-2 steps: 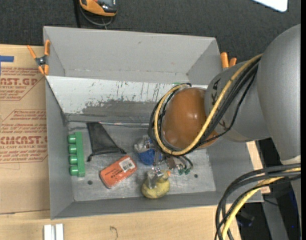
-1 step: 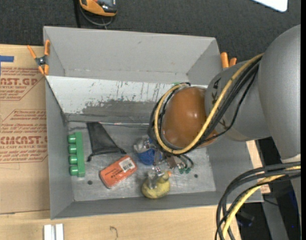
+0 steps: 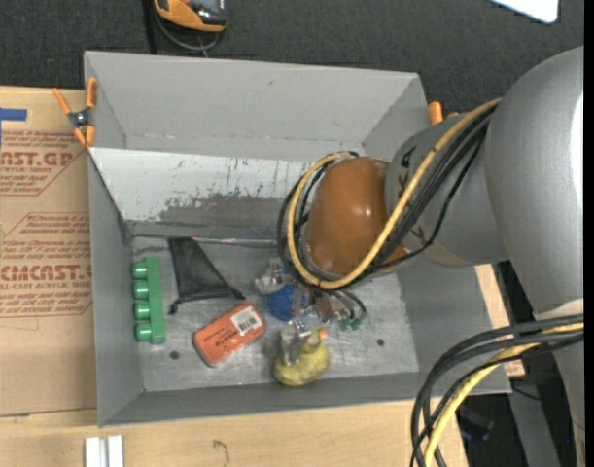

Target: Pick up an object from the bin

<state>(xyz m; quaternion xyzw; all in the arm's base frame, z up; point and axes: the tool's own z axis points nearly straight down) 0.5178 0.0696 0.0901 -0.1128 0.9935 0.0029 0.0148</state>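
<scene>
My gripper (image 3: 304, 331) hangs low in the bin's front middle, under the arm's wrist. Its tip is right above a soft yellow lump (image 3: 302, 366) that lies by the front wall, and looks to touch its top. A small blue thing (image 3: 280, 305) lies just left of the gripper, partly hidden by it. To the left of that lies an orange box with a white label (image 3: 227, 335), flat on the floor and apart from the gripper.
A green block with round studs (image 3: 148, 301) stands along the left wall. A black wedge-shaped piece (image 3: 196, 270) lies behind the orange box. The arm and its cables cover the bin's right half.
</scene>
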